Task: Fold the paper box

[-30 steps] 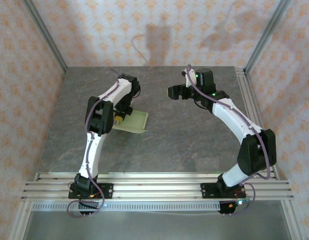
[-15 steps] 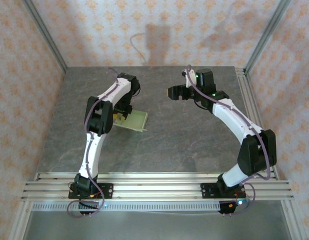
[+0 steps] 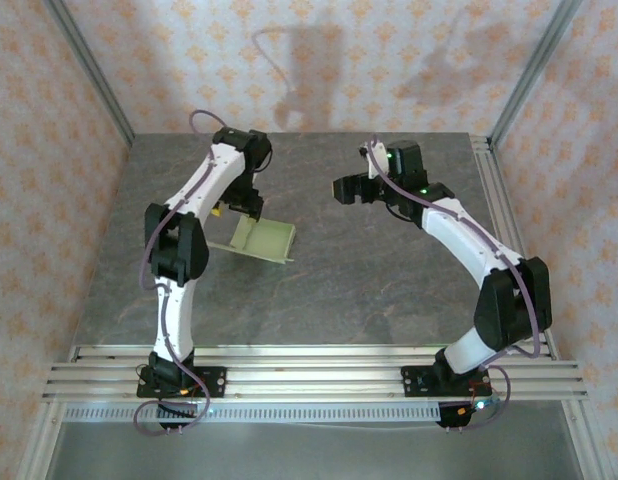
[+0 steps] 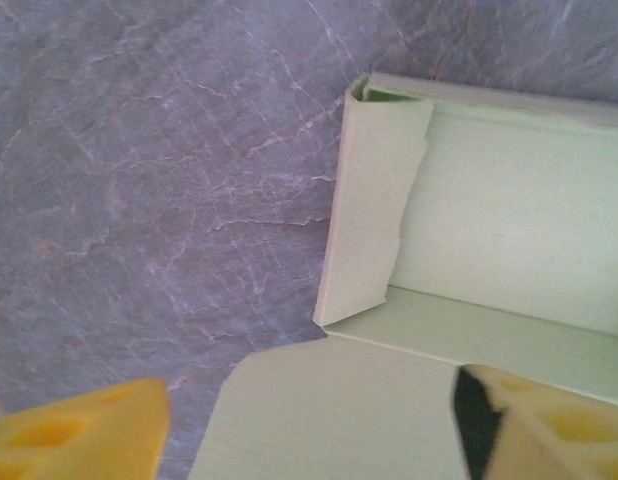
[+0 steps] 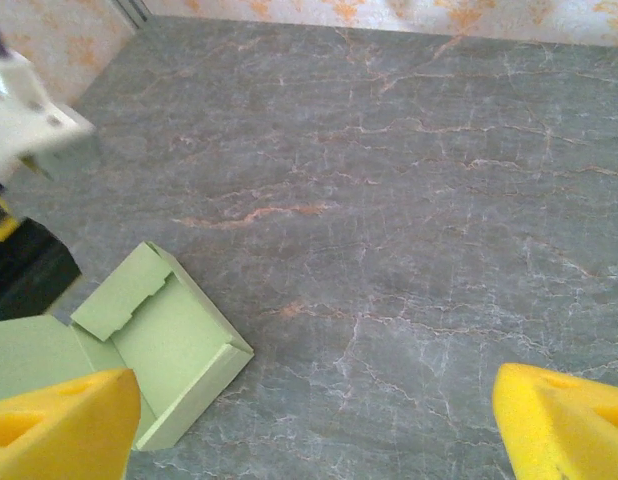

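- The left gripper (image 3: 241,208) hangs over the far-left part of the grey table (image 3: 369,290). Its yellow fingers (image 4: 79,440) are spread apart and grip nothing.
- The paper box (image 3: 264,239) lies just beside it on the table as an open tray, with the lid flap unfolded to the left.
- The right gripper (image 3: 347,187) is well apart on the right, and its fingers (image 5: 564,420) are wide apart.

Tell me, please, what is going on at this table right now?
Two robot arms are partway through folding a pale green paper box. It lies on the table, left of centre, with its side walls standing and one flap standing up and open. The left gripper hovers open right over that flap, gripping nothing. The right gripper hangs open off to the right, well clear of the box.
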You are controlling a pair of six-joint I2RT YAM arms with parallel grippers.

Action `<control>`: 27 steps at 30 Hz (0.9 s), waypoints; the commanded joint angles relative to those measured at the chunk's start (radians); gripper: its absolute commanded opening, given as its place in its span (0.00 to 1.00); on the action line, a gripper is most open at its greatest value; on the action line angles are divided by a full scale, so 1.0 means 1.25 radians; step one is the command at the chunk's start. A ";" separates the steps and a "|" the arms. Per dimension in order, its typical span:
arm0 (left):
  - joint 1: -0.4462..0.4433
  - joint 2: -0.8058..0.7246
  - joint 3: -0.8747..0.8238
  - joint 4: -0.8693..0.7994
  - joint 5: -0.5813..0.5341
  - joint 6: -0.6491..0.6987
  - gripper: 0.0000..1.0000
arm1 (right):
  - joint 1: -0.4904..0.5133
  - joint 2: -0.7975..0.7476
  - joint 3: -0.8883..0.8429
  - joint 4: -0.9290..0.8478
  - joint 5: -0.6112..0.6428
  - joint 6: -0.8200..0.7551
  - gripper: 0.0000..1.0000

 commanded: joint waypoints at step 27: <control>0.201 -0.981 -0.881 0.377 -0.063 -0.617 0.91 | 0.116 0.176 0.186 -0.056 0.020 -0.056 0.92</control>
